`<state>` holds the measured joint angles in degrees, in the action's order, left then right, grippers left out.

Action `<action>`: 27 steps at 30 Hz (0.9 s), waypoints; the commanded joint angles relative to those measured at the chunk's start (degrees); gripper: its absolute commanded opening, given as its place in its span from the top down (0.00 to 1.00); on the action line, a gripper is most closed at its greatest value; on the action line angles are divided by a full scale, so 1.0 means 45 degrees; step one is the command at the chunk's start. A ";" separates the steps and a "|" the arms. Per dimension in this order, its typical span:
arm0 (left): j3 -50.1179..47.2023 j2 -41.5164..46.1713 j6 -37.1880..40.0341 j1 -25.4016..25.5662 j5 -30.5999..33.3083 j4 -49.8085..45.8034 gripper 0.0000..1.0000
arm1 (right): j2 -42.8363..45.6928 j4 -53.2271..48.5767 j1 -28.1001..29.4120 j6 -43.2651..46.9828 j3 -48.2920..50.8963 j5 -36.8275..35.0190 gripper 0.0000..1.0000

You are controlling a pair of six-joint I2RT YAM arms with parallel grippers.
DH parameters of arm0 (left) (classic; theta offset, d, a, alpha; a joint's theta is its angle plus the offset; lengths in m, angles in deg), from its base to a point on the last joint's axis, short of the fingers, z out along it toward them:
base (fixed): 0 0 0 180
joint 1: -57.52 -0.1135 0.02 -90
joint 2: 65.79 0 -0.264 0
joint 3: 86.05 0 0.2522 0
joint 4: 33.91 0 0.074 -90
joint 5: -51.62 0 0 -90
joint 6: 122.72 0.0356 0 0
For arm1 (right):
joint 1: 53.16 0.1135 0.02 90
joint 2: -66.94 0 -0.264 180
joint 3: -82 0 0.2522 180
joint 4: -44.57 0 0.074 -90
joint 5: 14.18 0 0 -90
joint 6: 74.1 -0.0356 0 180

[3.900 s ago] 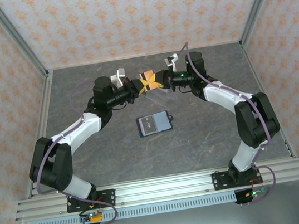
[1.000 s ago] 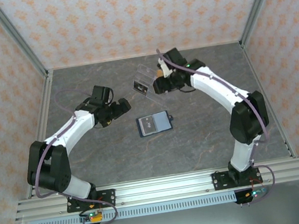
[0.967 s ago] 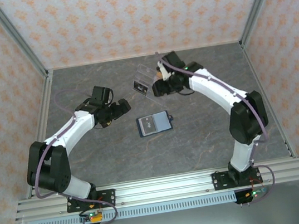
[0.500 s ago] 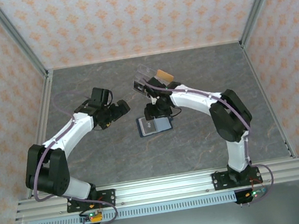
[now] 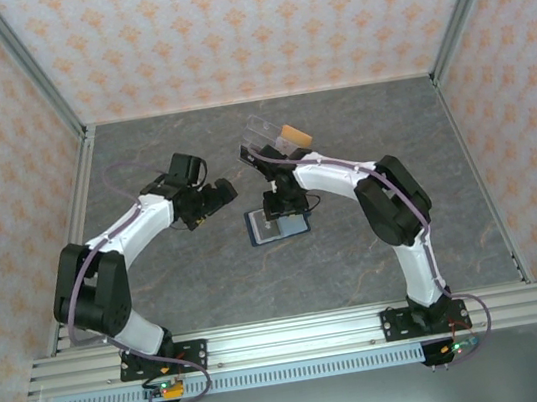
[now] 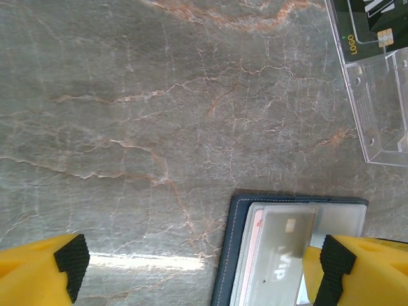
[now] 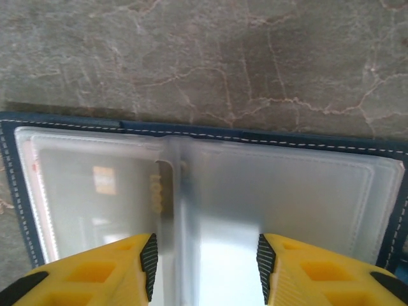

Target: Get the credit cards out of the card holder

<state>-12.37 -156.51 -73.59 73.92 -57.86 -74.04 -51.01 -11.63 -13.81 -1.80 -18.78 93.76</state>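
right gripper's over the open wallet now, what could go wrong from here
1. The right gripper straddles the card holder's centre fold rather than a card; closing there could pinch the clear sleeve and lift the whole holder.
2. The left gripper hangs open beside it, not pinning it, so a tug may drag it along.

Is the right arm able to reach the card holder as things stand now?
Probably yes: the right end effector hangs directly over the open card holder, jaws apart, and nothing lies in its way.

Card holder (image 7: 274, 185) runs off the lower edge; its pocketed card (image 7: 95, 185) seems blurred.
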 commanded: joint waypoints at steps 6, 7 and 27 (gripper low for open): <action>0.0926 -0.0863 0.0091 0.0511 -0.0574 -0.0171 0.12 | -0.0405 -0.0392 0.0087 0.0338 -0.0079 -0.0876 0.54; 0.0959 -0.0956 0.0111 0.0568 -0.0605 -0.0211 0.13 | -0.0444 -0.0394 0.0085 0.0347 -0.0076 -0.0917 0.55; 0.0604 -0.2360 -0.0668 0.1553 -0.2914 0.1467 0.56 | -0.0879 -0.0129 0.0083 0.0326 0.0393 -0.1105 0.62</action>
<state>-9.70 -165.75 -76.25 80.24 -68.86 -68.94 -51.73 -11.82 -13.55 -0.59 -18.76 91.00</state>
